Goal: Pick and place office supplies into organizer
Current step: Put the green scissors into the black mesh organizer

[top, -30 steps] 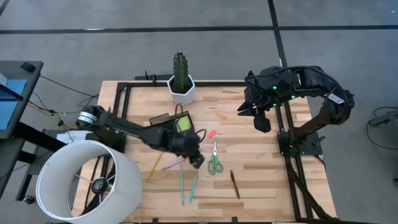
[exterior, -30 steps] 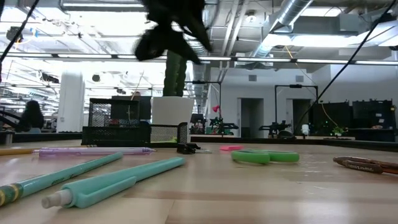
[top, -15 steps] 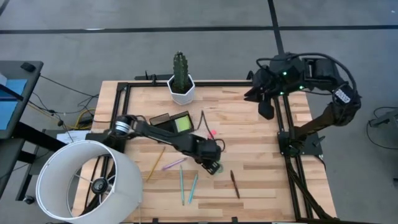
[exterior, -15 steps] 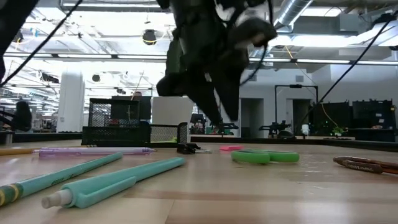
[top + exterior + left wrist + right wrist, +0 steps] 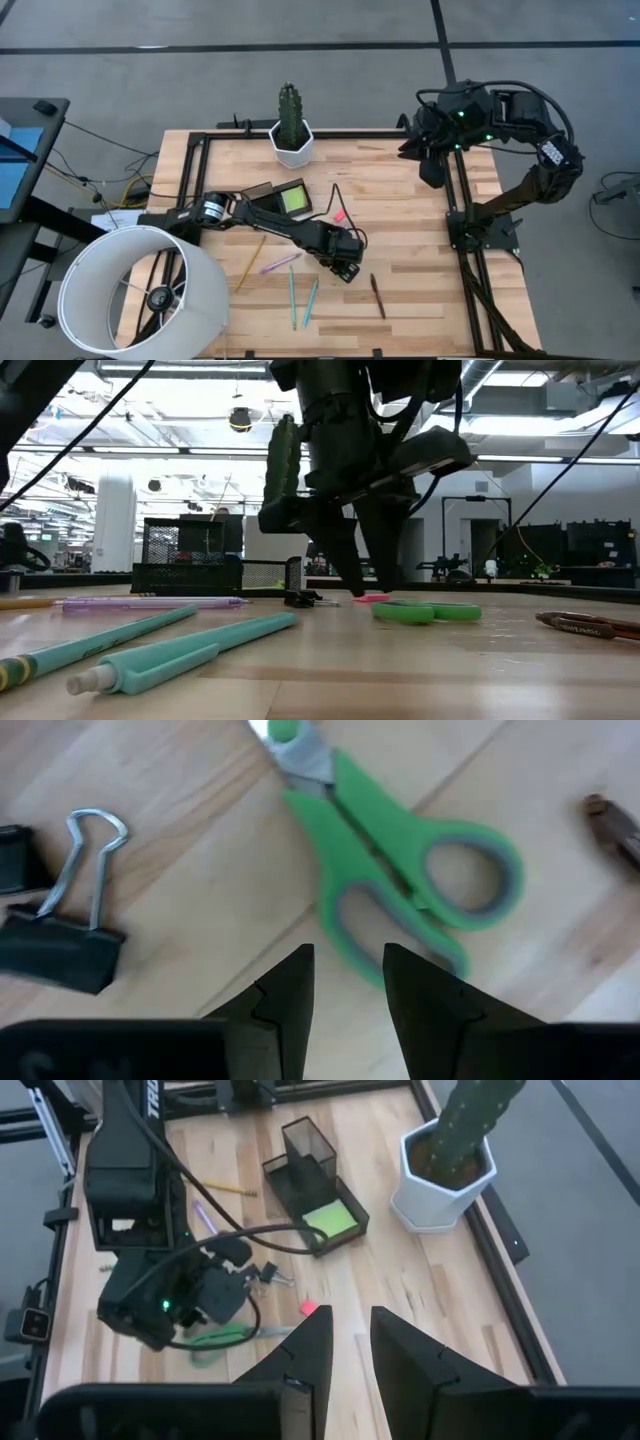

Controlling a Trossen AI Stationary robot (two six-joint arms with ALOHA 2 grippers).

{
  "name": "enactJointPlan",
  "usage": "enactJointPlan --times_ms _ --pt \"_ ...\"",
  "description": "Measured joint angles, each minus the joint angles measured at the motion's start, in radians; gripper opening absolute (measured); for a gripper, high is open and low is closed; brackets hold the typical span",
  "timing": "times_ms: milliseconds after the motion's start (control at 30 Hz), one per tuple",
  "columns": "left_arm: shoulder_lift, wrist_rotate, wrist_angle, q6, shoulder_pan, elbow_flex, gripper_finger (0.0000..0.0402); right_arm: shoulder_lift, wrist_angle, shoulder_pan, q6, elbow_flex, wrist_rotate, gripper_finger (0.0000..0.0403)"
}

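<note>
The left claw [image 5: 348, 985] hangs low over the green-handled scissors [image 5: 400, 870], fingers parted with nothing between them, tips just above the handle loops. The scissors lie flat near the middle of the surface [image 5: 420, 250], long axis running near to far: handles toward the near edge, blades pointing far, toward the pink eraser [image 5: 372, 598]. A black binder clip [image 5: 60, 935] lies just left of them. The organizer [image 5: 280, 198] sits farther left and back, lime-green sticky-note pad [image 5: 330, 1220] inside. The right claw [image 5: 345, 1350] waits high over the far right corner, narrowly parted, holding nothing.
</note>
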State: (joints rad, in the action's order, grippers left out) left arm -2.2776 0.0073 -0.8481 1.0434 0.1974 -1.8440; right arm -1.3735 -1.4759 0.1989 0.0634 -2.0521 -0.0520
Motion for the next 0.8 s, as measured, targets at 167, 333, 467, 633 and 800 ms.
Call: enactJointPlan --times_ms 167,333,467,633,800 --pt "0.000 -0.012 0.000 0.012 0.000 0.000 0.0114 0.000 -0.008 0.000 0.000 0.000 0.000 0.0064" --pt "0.001 -0.020 0.010 0.044 0.003 0.039 0.0114 0.000 -0.008 0.000 0.000 0.000 0.000 0.0064" --pt "0.006 -0.014 0.015 0.044 0.003 0.061 0.0114 0.000 -0.008 0.000 0.000 0.000 -0.001 0.0064" --pt "0.006 -0.040 0.011 0.042 0.002 0.063 0.0114 0.000 -0.008 0.000 -0.001 0.000 -0.001 0.0064" --pt "0.005 -0.019 0.025 0.034 -0.001 0.056 0.0114 0.000 -0.008 0.000 -0.002 0.000 -0.001 0.0064"
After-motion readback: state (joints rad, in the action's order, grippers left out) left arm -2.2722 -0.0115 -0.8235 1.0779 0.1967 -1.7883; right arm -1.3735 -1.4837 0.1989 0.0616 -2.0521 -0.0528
